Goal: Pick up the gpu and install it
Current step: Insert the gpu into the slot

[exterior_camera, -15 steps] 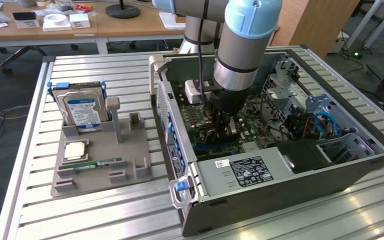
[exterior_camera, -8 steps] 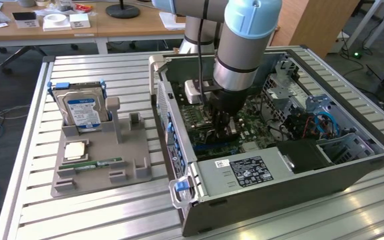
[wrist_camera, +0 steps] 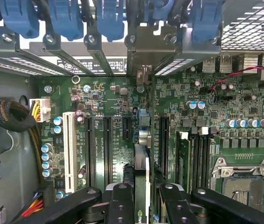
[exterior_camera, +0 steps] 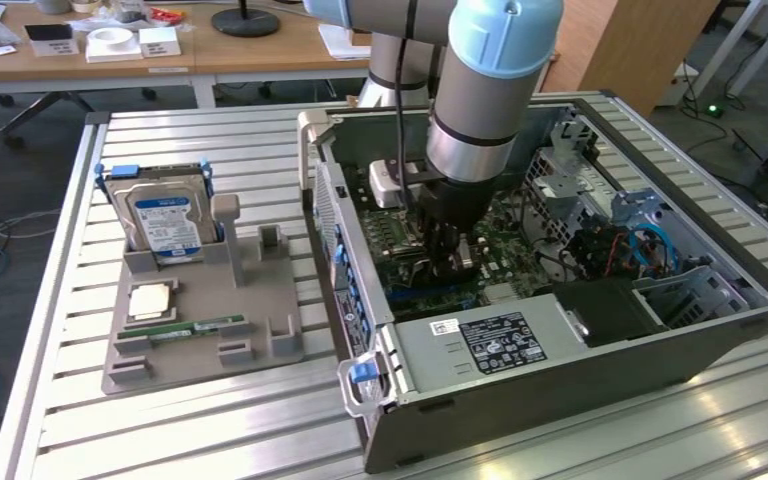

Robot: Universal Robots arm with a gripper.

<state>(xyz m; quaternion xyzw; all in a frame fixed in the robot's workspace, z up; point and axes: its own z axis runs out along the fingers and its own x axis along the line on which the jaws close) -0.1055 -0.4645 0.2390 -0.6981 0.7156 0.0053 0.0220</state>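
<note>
The gpu stands on edge between my fingers. I see it as a thin dark card with a green logo near my pads, running along the motherboard among the black expansion slots. Its metal bracket reaches the case's rear slot openings under the blue latches. My gripper is shut on the card. In the exterior view my gripper reaches down inside the open computer case, just above the board. Whether the card sits fully in a slot I cannot tell.
Left of the case, a grey holder carries a silver hard drive with a blue label, a RAM stick and a small square chip. Inside the case are a white slot, a CPU socket, a cable bundle and the power supply.
</note>
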